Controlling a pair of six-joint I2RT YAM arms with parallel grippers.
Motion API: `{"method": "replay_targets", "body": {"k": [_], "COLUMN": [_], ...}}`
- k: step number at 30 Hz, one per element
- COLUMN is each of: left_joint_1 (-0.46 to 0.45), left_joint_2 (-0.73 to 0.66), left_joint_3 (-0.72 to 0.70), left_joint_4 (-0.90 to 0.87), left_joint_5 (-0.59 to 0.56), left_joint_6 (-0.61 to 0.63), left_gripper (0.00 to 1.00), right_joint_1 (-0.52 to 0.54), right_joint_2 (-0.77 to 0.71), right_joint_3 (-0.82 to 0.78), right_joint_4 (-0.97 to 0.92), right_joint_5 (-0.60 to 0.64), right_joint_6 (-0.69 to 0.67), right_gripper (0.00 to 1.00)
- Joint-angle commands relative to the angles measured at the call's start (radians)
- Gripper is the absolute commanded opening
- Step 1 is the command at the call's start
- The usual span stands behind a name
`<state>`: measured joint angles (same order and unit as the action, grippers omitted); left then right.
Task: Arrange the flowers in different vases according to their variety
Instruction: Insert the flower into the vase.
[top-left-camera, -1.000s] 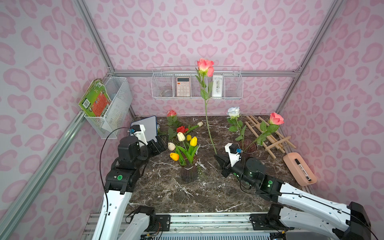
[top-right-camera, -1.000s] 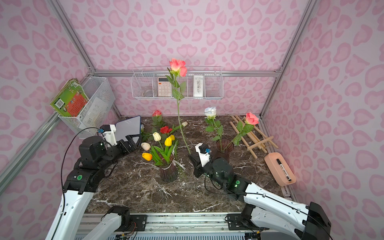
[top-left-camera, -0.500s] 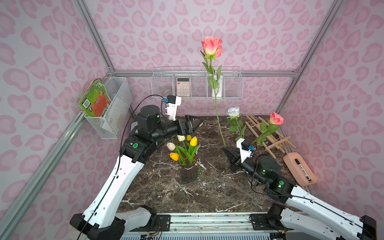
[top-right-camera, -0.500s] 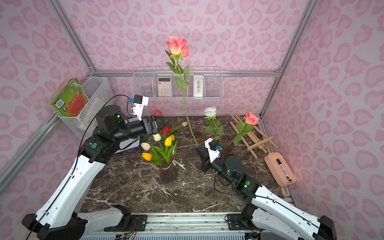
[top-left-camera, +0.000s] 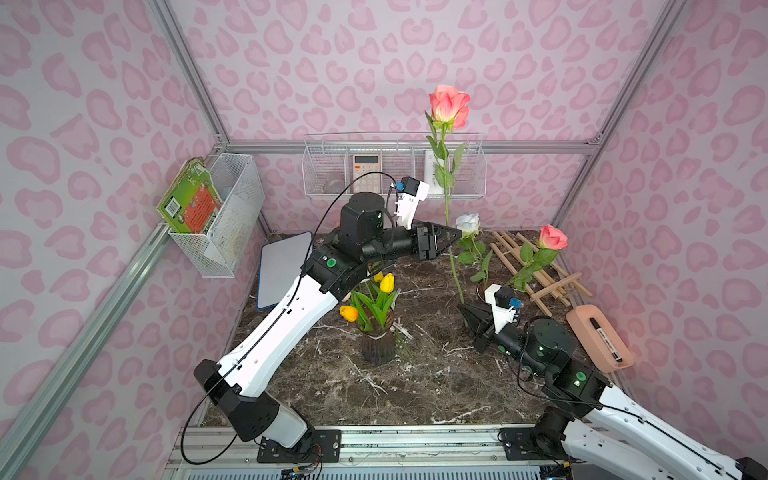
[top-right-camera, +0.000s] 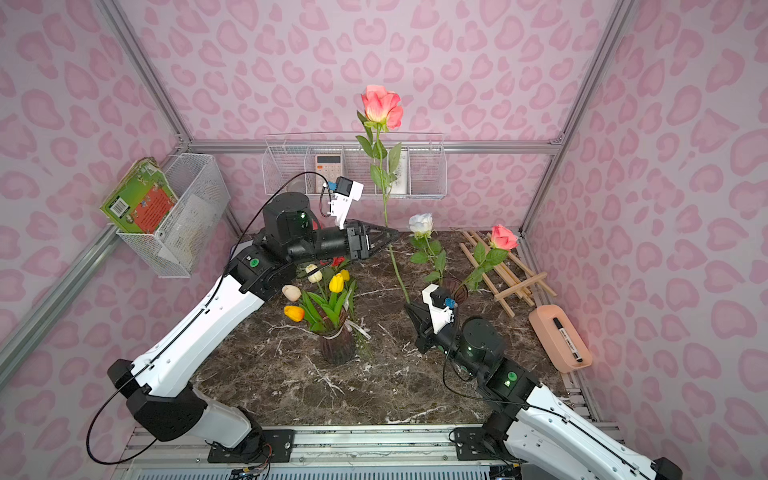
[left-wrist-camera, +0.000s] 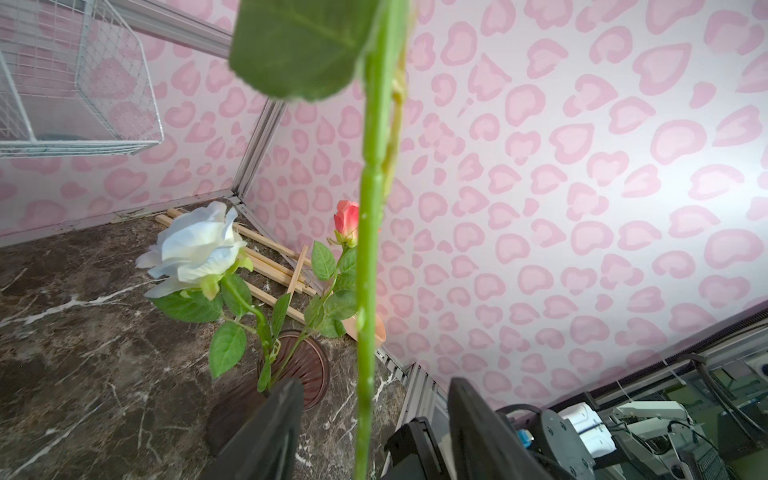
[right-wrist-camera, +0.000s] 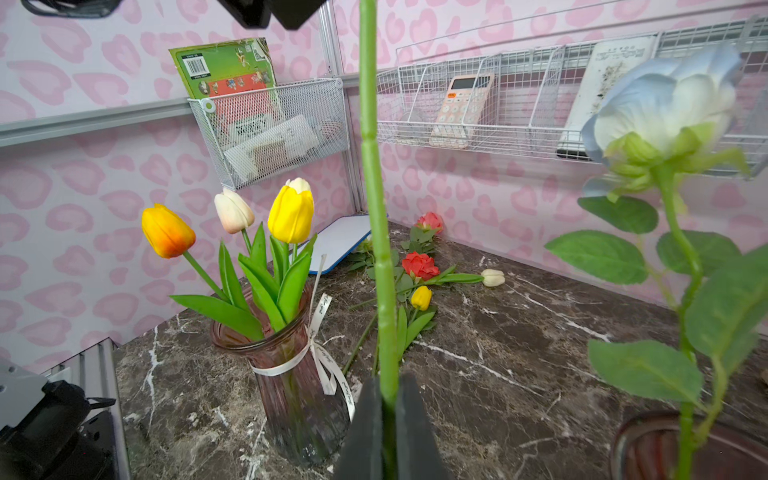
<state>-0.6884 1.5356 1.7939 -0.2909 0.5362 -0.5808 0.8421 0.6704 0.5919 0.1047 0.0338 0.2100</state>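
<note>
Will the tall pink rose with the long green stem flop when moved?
Probably fairly stiff: the tall pink rose stands nearly straight, pinched only at its bottom end by the right gripper. Its big bloom up top may make it sway.

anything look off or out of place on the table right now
Yes: a red rose, a yellow tulip and a white tulip lie flat on the marble table behind the tulip vase, in no vase. A wooden lattice lies askew in the far right corner.
</note>
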Motion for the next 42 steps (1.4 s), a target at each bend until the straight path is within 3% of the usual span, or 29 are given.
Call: {"method": "replay_targets", "body": {"k": [1,5,9,13,14,16,17,20,27,30,34,42], "left_joint_1": [-0.008,-0.010,-0.010,-0.012,-0.015,-0.023,-0.029,-0.048,-0.096,-0.111,-0.123,-0.161], "left_joint_2": [0.024,0.061,0.107,0.151,0.159,0.173,0.180,0.201,0.281,0.340,0.411,0.483], "left_joint_3": [0.025,0.062,0.115,0.158,0.165,0.188,0.202,0.236,0.335,0.398,0.455,0.421], "left_joint_4": [0.035,0.033,0.021,0.034,0.040,0.034,0.027,0.019,0.057,0.055,0.076,0.109], "left_joint_5": [0.006,0.008,0.007,0.010,0.004,-0.025,-0.047,-0.110,-0.235,-0.281,-0.318,-0.329], "left_joint_6": [0.012,0.015,0.024,0.022,0.026,0.051,0.067,0.117,0.229,0.282,0.332,0.378], "left_gripper": [0.54,0.22,0.00,0.00,0.00,0.00,0.00,0.00,0.00,0.00,0.00,0.00], "right_joint_1": [-0.011,-0.028,-0.040,-0.043,-0.043,-0.043,-0.043,-0.043,-0.043,-0.043,-0.043,-0.043], "right_joint_2": [-0.018,-0.050,-0.073,-0.102,-0.111,-0.136,-0.156,-0.236,-0.464,-0.509,-0.464,-0.377], "right_joint_3": [-0.009,-0.029,-0.043,-0.054,-0.059,-0.067,-0.070,-0.070,-0.020,0.010,0.047,0.057], "right_joint_4": [-0.015,-0.021,-0.037,-0.041,-0.047,-0.067,-0.092,-0.175,-0.437,-0.499,-0.532,-0.487], "right_joint_5": [-0.006,-0.010,-0.012,0.003,0.020,0.084,0.138,0.278,0.602,0.640,0.619,0.528], "right_joint_6": [0.018,0.030,0.037,0.050,0.057,0.081,0.107,0.187,0.387,0.419,0.415,0.389], "right_gripper": [0.00,0.00,0.00,0.00,0.08,0.43,0.57,0.74,0.98,0.99,0.99,0.99]}}
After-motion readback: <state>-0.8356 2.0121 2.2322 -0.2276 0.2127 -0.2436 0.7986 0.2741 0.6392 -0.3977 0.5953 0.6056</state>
